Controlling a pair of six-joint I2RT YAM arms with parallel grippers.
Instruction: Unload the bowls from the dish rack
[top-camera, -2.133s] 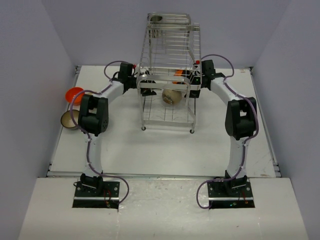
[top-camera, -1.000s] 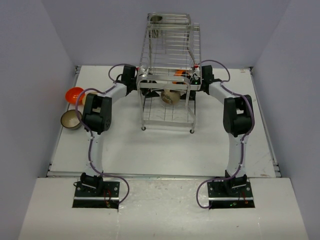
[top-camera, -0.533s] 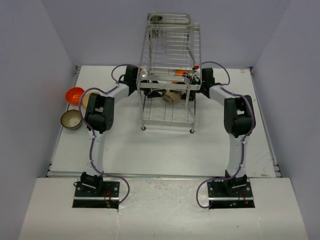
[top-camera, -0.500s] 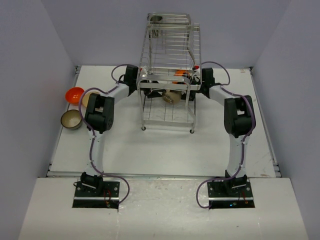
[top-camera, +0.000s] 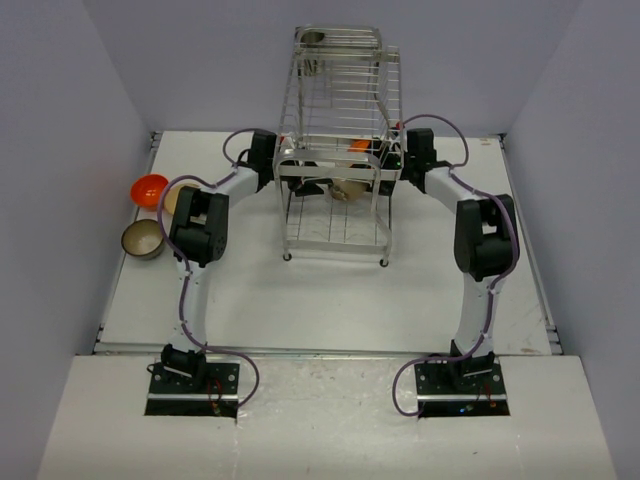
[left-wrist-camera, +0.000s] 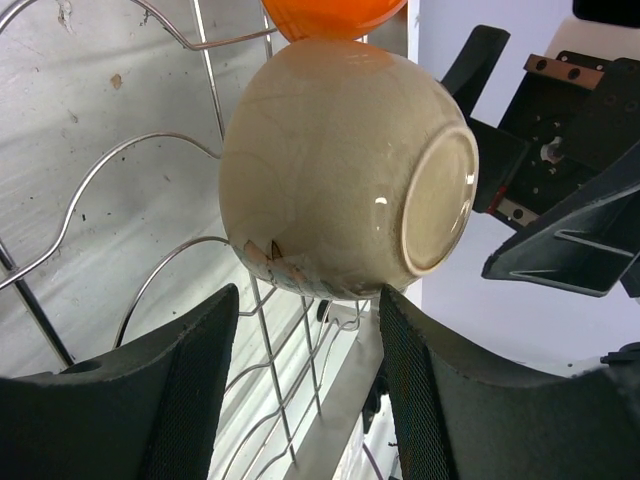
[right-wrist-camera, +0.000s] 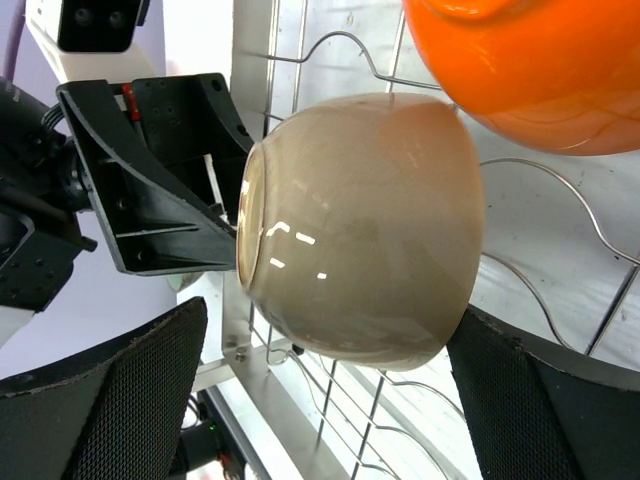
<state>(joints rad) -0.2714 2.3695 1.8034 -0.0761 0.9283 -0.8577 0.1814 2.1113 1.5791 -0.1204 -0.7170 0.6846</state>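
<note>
Since two seconds ago the left arm has pushed deeper into the dish rack (top-camera: 335, 100). The right arm's elbow has swung outward, and the cream-beige bowl (left-wrist-camera: 340, 170) has stayed in about the same place on the lower tier.

That bowl is smooth, glazed and round-bellied, with small bright glints on its skin. It lies on its side against thin, shiny wire loops. Its flat foot ring shows in the left wrist view, along with a chipped, reddish patch at the rim. A glossy orange bowl (right-wrist-camera: 540, 70) sits just beside it in the same tier.

The left gripper (left-wrist-camera: 308, 300) is spread, with its black, mesh-textured fingers reaching just under the cream-beige bowl and not clamped on it. The right gripper (right-wrist-camera: 328, 340) is spread wide, with one finger on either side of the bowl. It grasps nothing, and I cannot tell whether a pad touches the glaze.

On the white table (top-camera: 330, 290), a second orange bowl (top-camera: 150, 188) and a brown-olive bowl (top-camera: 143, 238) rest near the left edge, well apart from the rack.
</note>
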